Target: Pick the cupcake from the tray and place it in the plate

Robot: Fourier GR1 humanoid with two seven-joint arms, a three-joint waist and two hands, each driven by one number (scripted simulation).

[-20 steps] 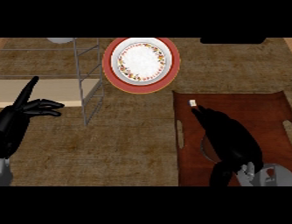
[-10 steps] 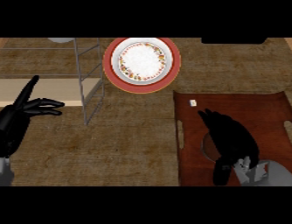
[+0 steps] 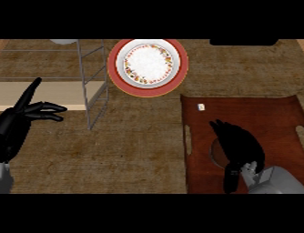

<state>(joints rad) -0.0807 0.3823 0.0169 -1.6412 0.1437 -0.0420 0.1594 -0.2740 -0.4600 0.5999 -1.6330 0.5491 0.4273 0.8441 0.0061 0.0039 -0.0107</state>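
Note:
The plate (image 3: 119, 77), white with a red patterned rim, lies at the counter's far middle. A brown tray (image 3: 276, 113) sits at the right. My right hand (image 3: 239, 145) is over the tray's near left part, fingers bent downward over a round thing, apparently the cupcake. Only a pale curved edge of the cupcake (image 3: 212, 154) shows at the hand's left; the rest is hidden. My left hand (image 3: 17, 129) rests open at the left edge, fingers pointing right, thumb up.
A wire rack (image 3: 86, 86) with a pale wooden shelf (image 3: 33, 94) stands at the left, just left of the plate. A small white thing (image 3: 200, 107) lies on the tray's far left corner. A dark object (image 3: 243, 42) sits at the back right.
The right hand's fingers drew back from the small white thing toward the near edge and bent down, while its wrist hardly moved. The left hand stayed still.

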